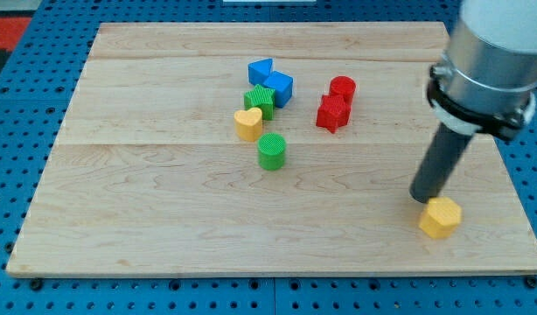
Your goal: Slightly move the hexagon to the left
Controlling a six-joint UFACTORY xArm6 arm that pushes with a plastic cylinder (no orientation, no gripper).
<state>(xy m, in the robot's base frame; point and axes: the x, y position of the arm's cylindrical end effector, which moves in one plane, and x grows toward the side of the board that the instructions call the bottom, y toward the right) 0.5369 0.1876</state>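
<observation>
The yellow hexagon (pixel 440 217) lies near the board's bottom right corner. My tip (pixel 422 199) rests on the board just to the upper left of the hexagon, touching or nearly touching it. The dark rod rises from the tip toward the grey arm body at the view's top right.
Near the board's middle top is a cluster: a blue triangle (pixel 261 70), a blue block (pixel 278 88), a green block (pixel 260 101), a yellow heart (pixel 247 124) and a green cylinder (pixel 272 150). A red cylinder (pixel 342 88) and a red block (pixel 332 113) stand to their right. The wooden board (pixel 163 201) lies on a blue pegboard.
</observation>
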